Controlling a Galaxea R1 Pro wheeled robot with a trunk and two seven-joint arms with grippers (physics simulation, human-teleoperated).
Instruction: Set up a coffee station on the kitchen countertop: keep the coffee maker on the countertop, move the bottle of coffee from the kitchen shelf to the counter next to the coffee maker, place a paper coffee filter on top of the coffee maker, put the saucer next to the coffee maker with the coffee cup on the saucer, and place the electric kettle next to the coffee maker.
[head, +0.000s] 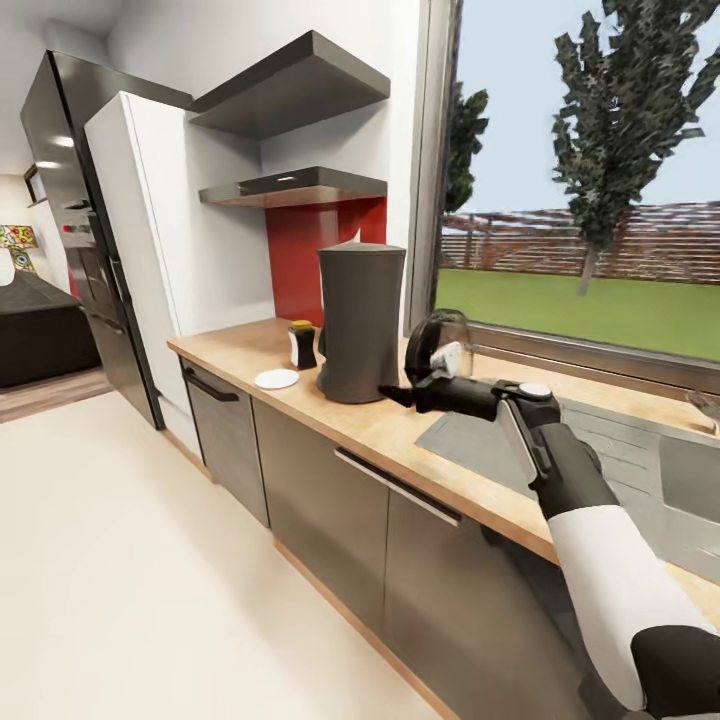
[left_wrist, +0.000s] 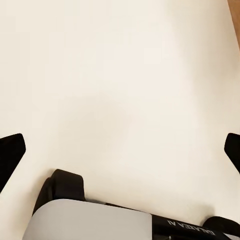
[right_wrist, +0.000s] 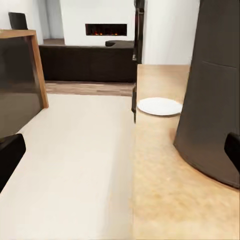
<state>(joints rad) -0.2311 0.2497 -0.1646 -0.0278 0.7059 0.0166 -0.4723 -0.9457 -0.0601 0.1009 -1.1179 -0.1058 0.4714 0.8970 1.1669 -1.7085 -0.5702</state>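
Observation:
The tall dark coffee maker (head: 360, 320) (right_wrist: 215, 90) stands on the light wood kitchen countertop (head: 250, 350) (right_wrist: 175, 190). To its left are the bottle of coffee (head: 302, 345) and the white saucer (head: 277, 379) (right_wrist: 160, 106), which is bare. The glossy dark electric kettle (head: 432, 335) sits to its right by the window. A small white shape (head: 451, 357) shows against the kettle; I cannot tell whether it is the coffee cup. My right gripper (head: 392, 395) (right_wrist: 120, 155) hovers open over the counter in front of the kettle, beside the coffee maker's base. My left gripper (left_wrist: 120, 150) is open above pale floor. The paper coffee filter is out of view.
The thin kitchen shelf (head: 300, 185) hangs over the counter's left end, under a thicker slab (head: 290, 85). A steel sink (head: 640, 450) lies at the right. A white and black fridge (head: 130, 250) ends the counter. A wooden bar (right_wrist: 20, 75) stands across the floor.

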